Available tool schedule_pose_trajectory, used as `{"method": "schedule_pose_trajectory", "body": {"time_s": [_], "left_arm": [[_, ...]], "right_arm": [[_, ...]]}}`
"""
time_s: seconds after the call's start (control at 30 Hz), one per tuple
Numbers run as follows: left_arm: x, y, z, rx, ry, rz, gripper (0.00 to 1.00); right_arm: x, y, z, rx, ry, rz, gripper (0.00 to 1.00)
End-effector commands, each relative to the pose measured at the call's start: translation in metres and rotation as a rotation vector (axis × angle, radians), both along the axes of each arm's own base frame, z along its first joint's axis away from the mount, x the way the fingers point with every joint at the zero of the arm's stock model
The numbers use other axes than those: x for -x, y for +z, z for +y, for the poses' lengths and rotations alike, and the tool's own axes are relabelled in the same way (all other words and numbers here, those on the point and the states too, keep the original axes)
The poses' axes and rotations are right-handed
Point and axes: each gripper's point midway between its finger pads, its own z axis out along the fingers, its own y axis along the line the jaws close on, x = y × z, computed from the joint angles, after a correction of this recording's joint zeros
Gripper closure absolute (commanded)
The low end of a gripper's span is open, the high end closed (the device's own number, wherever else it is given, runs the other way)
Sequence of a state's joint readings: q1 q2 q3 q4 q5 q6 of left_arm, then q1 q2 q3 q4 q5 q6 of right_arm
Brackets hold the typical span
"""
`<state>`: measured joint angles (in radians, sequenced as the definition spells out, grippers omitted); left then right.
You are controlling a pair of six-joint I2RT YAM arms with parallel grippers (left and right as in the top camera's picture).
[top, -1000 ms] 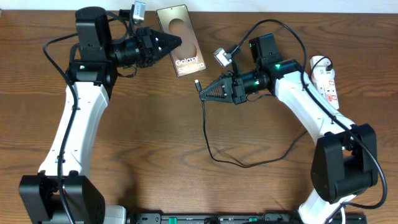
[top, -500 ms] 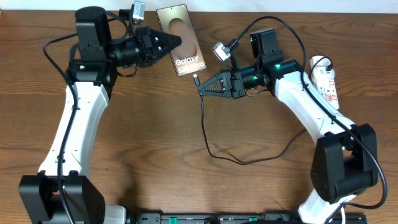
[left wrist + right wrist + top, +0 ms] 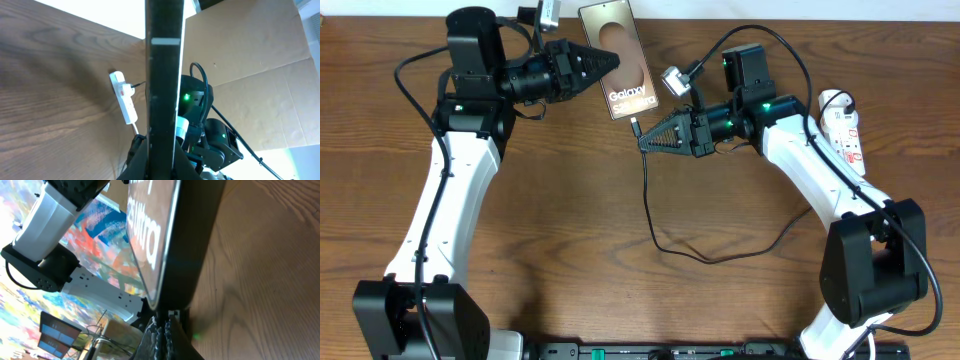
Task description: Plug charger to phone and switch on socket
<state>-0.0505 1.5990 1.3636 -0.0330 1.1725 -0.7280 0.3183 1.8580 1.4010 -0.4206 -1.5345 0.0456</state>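
Note:
My left gripper (image 3: pixel 609 62) is shut on the left edge of the phone (image 3: pixel 626 52), a bronze-grey slab with "Galaxy" lettering, and holds it off the table at the back. In the left wrist view the phone (image 3: pixel 163 85) shows edge-on as a dark bar between the jaws. My right gripper (image 3: pixel 643 143) is shut on the charger (image 3: pixel 649 210) just behind its plug tip (image 3: pixel 635 126). The tip points at the phone's lower edge, close below it. In the right wrist view the phone (image 3: pixel 172 240) fills the middle and the tip (image 3: pixel 173 314) sits right at its bottom edge. The white socket (image 3: pixel 843 128) lies at the far right.
The charger's black cable loops over the table's middle towards the right arm (image 3: pixel 820 190). The socket also shows in the left wrist view (image 3: pixel 124 97) with a plug in it. A cardboard wall (image 3: pixel 250 75) stands behind the table. The left arm (image 3: pixel 445 200) runs down the left side.
My left gripper has shifted the phone a little to the right and back. My right gripper moved the plug tip up towards the phone, then held still.

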Motion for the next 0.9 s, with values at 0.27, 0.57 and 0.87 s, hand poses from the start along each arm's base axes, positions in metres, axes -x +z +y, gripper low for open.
{"method": "schedule_pose_trajectory", "body": {"time_s": [0.27,0.57,0.87], "left_arm": [[0.0040,0.0128,-0.0007,-0.017,-0.028,-0.102,0.93],[0.0040,0.0126,-0.0007,-0.028,-0.033,-0.131,0.93],[0.0083,0.0140,-0.0025,-0.018,-0.059,-0.132,0.92]], "right_arm": [[0.0041,0.0075,0.0000,-0.024,0.021,-0.005,0.99],[0.0041,0.0075,0.0000,-0.024,0.021,-0.005,0.99],[0.0020,0.0078,-0.0018,-0.026,0.015,-0.012,0.99]]}}
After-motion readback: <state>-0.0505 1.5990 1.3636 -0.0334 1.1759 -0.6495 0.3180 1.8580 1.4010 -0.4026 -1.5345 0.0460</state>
